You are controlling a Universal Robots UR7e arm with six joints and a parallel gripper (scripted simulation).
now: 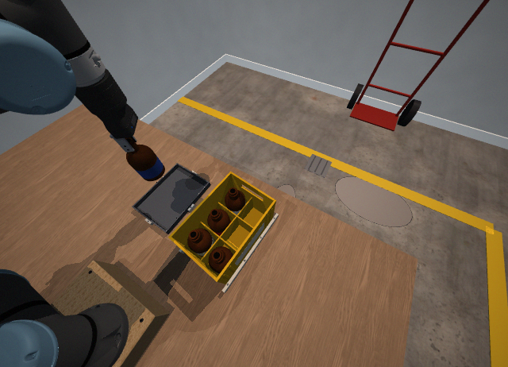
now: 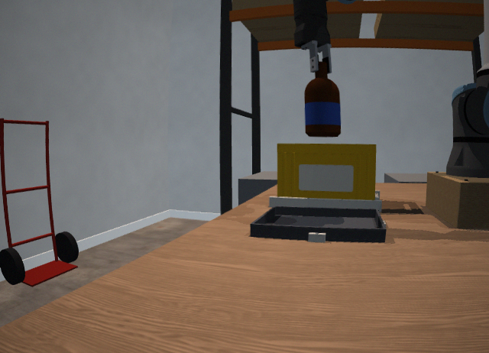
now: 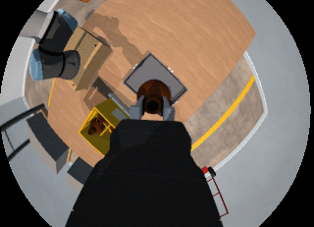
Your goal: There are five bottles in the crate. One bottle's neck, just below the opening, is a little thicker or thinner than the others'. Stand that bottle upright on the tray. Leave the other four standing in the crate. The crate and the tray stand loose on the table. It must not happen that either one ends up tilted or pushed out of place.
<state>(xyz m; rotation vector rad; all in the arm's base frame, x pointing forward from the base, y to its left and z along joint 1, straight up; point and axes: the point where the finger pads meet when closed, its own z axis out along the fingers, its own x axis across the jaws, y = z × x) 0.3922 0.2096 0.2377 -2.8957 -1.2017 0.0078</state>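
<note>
There are five brown bottles (image 1: 145, 162) (image 2: 322, 105) (image 3: 153, 91). There is one yellow crate (image 1: 197, 254) (image 2: 326, 153) (image 3: 95, 116), and one dark tray (image 1: 158, 198) (image 2: 284, 233) (image 3: 142, 70).

The table (image 1: 328, 281) (image 2: 252, 294) (image 3: 196, 26) has a brown wood-grain top. It directly supports the dark rectangular tray (image 1: 141, 198) (image 2: 284, 234) (image 3: 178, 95), the yellow crate (image 1: 197, 259) (image 2: 286, 171) (image 3: 91, 139) beside it, and a wooden block (image 1: 162, 314) (image 2: 440, 199) (image 3: 90, 52). A light strip (image 1: 250, 254) (image 2: 323, 202) runs along a crate side.
</note>
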